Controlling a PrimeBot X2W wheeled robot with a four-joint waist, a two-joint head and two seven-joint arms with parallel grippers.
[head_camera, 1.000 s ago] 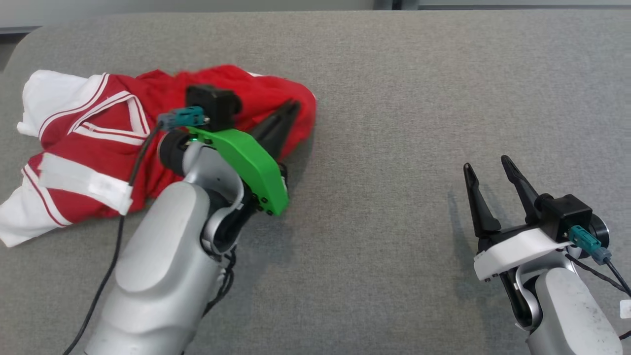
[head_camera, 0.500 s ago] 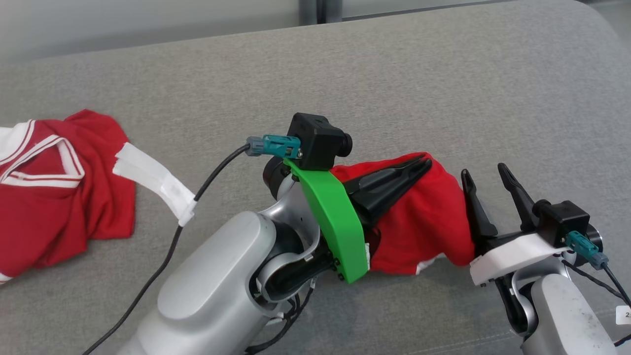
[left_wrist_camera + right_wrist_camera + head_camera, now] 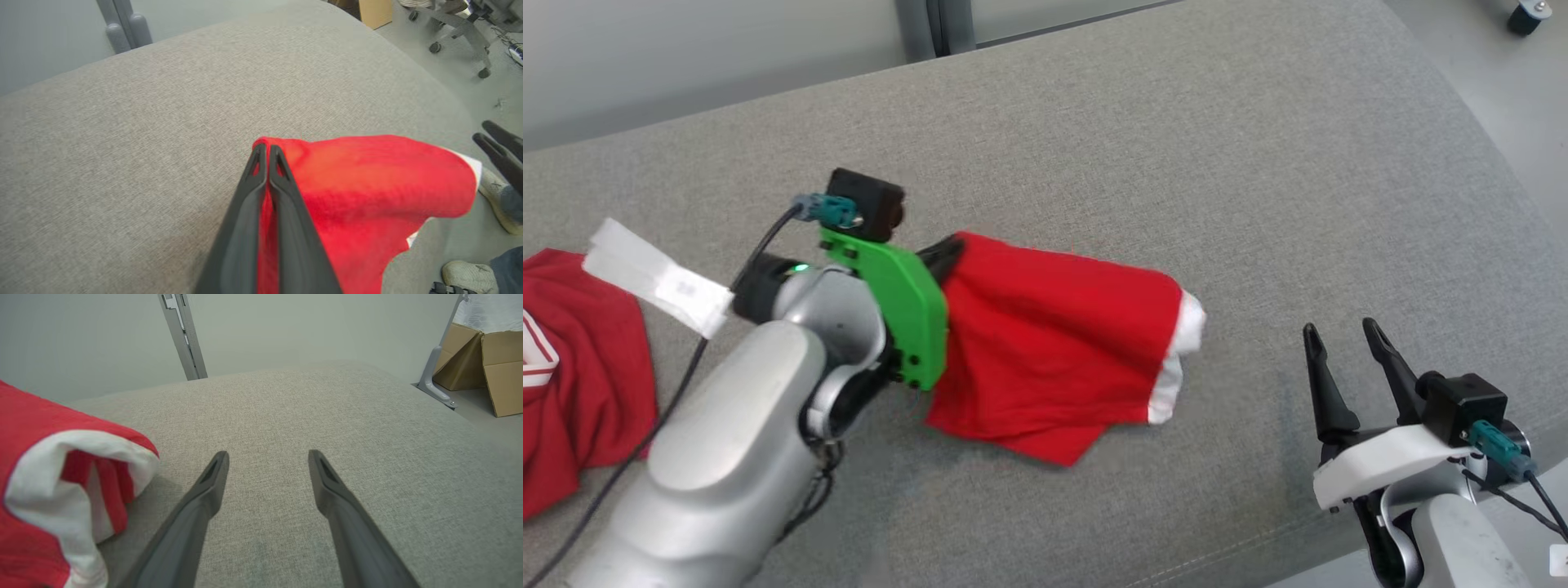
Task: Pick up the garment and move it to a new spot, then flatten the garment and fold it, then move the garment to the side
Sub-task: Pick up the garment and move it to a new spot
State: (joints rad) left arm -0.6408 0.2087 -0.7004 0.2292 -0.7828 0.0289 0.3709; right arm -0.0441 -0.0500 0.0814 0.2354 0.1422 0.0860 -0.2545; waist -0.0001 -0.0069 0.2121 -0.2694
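1. Evidently the left gripper [image 3: 267,152] was clamped shut on one upper corner of the red garment [image 3: 1054,351]. The garment draped over the middle of the grey cushion [image 3: 1176,122], with its white hem toward the cushion's right end.
2. The right gripper [image 3: 1339,328] waited empty, fingers apart, near the cushion's front right corner.
3. With only one corner pinched, the cloth could slip free, or settle doubled over on the cushion and be harder to flatten.
4. If carried further, the hem could snag the right gripper's spread fingers or trail off the cushion's right end.
5. Half a second earlier the garment had been bunched against those fingers; now it hung spread and apart from them. The head camera had also swung. The red-and-white jersey [image 3: 580,384] stayed at the cushion's left end.
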